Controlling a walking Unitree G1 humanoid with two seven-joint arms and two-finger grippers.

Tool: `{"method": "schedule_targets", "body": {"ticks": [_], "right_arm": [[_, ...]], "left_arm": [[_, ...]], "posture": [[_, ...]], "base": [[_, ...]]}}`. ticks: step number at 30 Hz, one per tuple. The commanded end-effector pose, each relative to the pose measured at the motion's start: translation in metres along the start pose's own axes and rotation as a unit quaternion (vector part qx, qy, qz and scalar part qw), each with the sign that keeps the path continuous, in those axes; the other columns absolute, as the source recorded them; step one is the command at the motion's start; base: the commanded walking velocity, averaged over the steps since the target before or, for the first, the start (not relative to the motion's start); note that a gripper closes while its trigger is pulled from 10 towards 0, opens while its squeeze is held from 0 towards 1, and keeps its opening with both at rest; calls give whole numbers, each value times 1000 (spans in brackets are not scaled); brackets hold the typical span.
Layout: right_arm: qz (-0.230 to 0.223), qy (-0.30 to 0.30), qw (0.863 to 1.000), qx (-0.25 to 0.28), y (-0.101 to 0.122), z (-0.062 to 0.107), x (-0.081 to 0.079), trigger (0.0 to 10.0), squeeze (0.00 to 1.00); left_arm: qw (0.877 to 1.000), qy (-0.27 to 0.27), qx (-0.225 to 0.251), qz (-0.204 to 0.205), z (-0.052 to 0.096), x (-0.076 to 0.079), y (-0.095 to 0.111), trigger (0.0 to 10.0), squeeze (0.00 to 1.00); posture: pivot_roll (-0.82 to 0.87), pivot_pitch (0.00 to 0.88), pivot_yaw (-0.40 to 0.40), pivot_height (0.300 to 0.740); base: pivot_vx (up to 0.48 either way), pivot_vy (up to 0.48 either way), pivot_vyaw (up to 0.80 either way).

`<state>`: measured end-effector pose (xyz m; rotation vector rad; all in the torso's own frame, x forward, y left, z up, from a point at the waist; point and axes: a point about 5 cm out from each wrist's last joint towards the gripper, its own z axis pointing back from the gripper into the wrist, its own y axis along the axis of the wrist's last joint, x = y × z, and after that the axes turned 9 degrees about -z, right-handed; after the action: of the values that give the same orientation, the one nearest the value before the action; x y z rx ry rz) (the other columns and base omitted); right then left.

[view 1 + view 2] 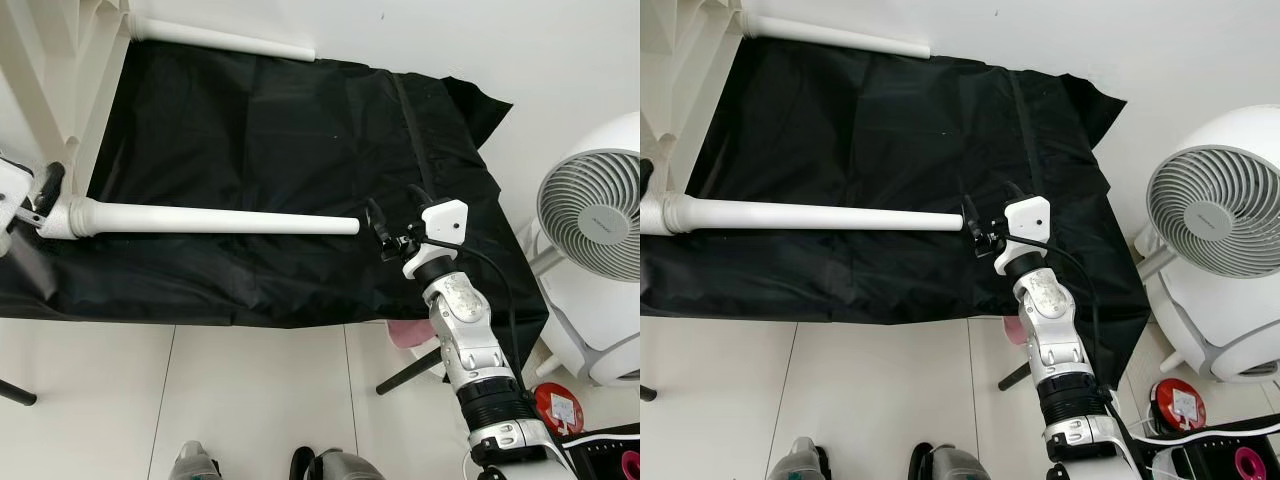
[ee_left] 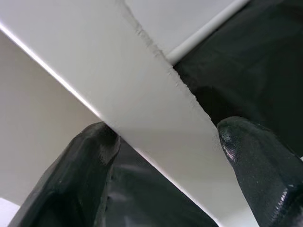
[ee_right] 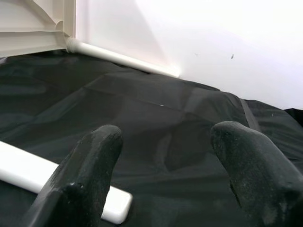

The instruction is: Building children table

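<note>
Right gripper (image 1: 392,222): fingers apart, empty, just beside the free end of the near table leg (image 1: 215,219).
Left gripper (image 1: 40,195): straddling a white rib of the table frame (image 1: 60,75); whether it clamps, I cannot tell.
Near table leg: lying across the black cloth (image 1: 280,130), seated in the frame's corner socket.
Doing it well: I'd steady the frame and press the leg straight along its axis.
Count: two legs, the far leg (image 1: 225,38) by the wall; one fan (image 1: 590,215).

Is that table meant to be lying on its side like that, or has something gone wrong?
It does lie tipped over on the black cloth, its two white legs pointing sideways. Nothing looks broken or spilled.
</note>
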<state>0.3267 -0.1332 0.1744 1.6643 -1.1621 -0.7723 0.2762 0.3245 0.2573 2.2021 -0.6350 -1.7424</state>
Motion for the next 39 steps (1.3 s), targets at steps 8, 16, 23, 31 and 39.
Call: {"method": "schedule_targets", "body": {"ticks": [8, 16, 23, 31, 39], "right_arm": [[-1, -7, 1000, 0, -2, 3, 2, 10000, 0], [1, -15, 1000, -2, -3, 6, 6, 10000, 0], [2, -13, 1000, -1, -3, 4, 5, 10000, 0], [-1, -10, 1000, -3, -4, 4, 4, 10000, 0], [-8, 4, 1000, -6, -5, 1, -1, 10000, 0]], "left_arm": [[996, 61, -52, -28, -3, -12, -18, 10000, 0], [998, 32, 20, 43, -8, 4, 11, 10000, 0], [984, -48, 71, 154, 2, 22, 37, 10000, 0], [982, -59, 20, 177, 18, 30, 30, 10000, 0], [980, -49, -11, 195, 42, 23, 30, 10000, 0]], "posture": [[86, 130, -115, 740], [79, 131, -110, 740], [81, 128, -111, 740], [93, 133, -118, 740], [117, 143, -139, 740]], "base": [[0, 0, 0], [0, 0, 0], [0, 0, 0], [0, 0, 0], [0, 0, 0]]}}
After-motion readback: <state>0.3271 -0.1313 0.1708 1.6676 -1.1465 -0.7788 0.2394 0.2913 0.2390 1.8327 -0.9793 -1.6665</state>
